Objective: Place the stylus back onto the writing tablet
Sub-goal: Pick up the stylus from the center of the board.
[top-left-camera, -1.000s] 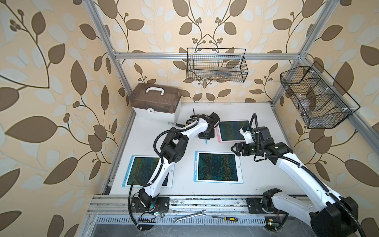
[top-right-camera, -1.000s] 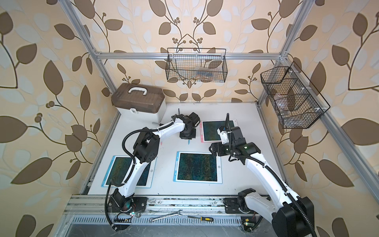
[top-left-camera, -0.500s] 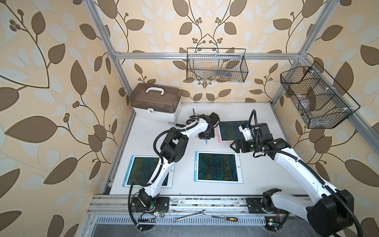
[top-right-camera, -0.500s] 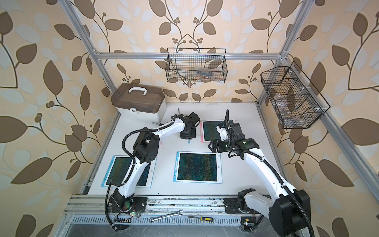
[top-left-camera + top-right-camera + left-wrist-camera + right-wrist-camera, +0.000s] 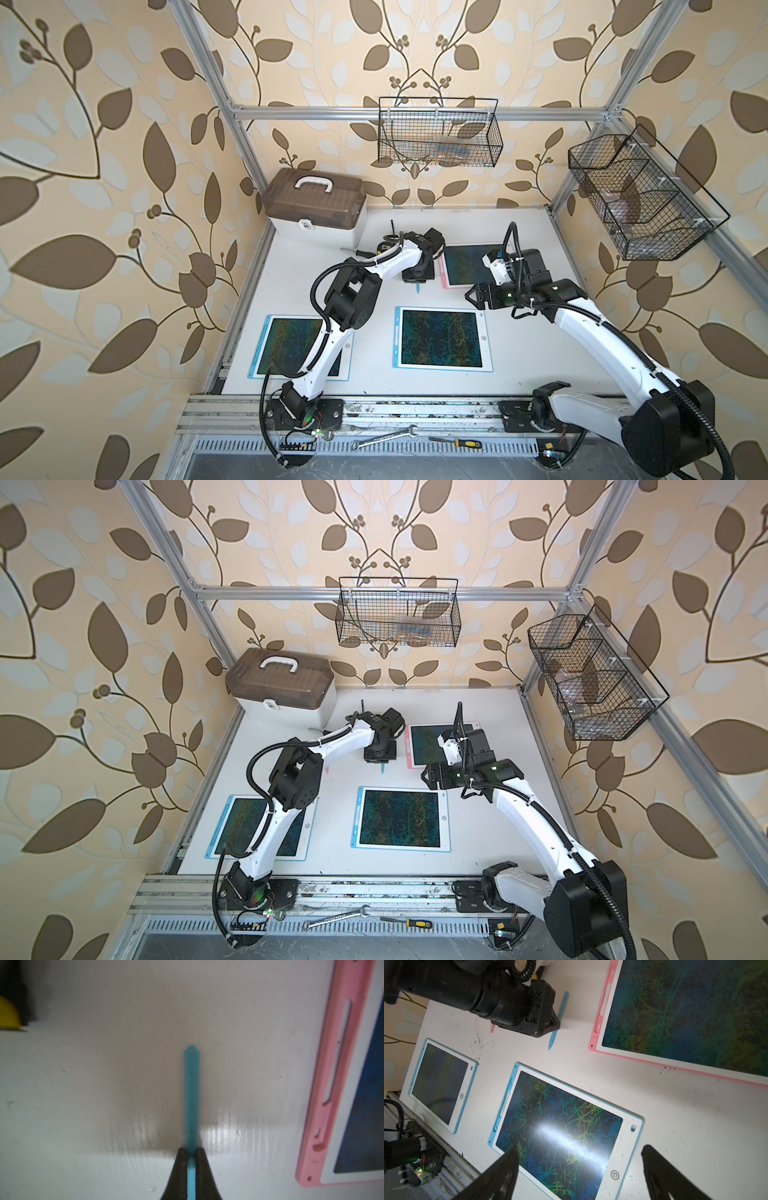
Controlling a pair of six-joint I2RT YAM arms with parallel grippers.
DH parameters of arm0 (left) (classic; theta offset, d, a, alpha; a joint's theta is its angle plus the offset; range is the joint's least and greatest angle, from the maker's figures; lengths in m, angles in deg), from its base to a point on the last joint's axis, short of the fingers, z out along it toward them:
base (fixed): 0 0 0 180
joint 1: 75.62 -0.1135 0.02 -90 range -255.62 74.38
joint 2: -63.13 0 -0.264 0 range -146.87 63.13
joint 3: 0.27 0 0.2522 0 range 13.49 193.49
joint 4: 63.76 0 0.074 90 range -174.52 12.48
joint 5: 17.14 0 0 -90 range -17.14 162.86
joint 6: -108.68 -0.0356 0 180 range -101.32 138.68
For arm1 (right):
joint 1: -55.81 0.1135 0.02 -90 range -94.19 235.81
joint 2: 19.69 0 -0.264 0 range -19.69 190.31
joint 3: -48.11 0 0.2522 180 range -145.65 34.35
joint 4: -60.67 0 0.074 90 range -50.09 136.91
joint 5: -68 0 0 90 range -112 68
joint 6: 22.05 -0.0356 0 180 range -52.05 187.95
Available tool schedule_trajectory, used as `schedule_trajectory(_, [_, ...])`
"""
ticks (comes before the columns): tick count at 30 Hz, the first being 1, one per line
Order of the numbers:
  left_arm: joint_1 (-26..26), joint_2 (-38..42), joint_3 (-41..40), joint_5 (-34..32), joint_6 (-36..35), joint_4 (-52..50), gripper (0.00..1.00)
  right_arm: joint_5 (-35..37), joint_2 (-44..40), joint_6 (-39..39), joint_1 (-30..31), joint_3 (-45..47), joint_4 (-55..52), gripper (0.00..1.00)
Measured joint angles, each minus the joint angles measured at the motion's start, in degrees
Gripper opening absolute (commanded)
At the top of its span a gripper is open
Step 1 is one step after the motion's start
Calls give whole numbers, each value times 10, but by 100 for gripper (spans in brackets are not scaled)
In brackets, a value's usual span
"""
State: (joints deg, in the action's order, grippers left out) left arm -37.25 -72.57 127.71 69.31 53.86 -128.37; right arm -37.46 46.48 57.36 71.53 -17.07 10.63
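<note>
At the far left of the white table (image 5: 528, 332), a brown-lidded storage box (image 5: 316, 205) is seen against the back wall, with a blue-framed writing tablet (image 5: 280, 345) laid flat near the front edge and partly covered by the left arm. A small pink stylus (image 5: 492, 1028) is seen lying on the table just beside that arm's wrist.

Further right, the left gripper (image 5: 191, 1152) is shown pointed down at the table, its jaws clenched on a blue stylus (image 5: 191, 1095). The stylus is held level and low, just beside the slotted edge of the pink-framed tablet (image 5: 324, 1084) but apart from it; whether it touches the table cannot be told.

A second blue-framed tablet (image 5: 442, 338) is seen at the centre front, covered in coloured scribbles.

To the right, the right gripper (image 5: 580, 1148) is held above the table between the centre tablet and the pink-framed one, its jaws spread wide with nothing between them. A black wire basket (image 5: 640, 199) is seen hung on the right wall.
</note>
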Motion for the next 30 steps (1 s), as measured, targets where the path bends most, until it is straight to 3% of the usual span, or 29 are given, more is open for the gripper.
schedule_trajectory(30, [7,36,-56,-4,13,-19,9,-2,0,0,4,0,1,92])
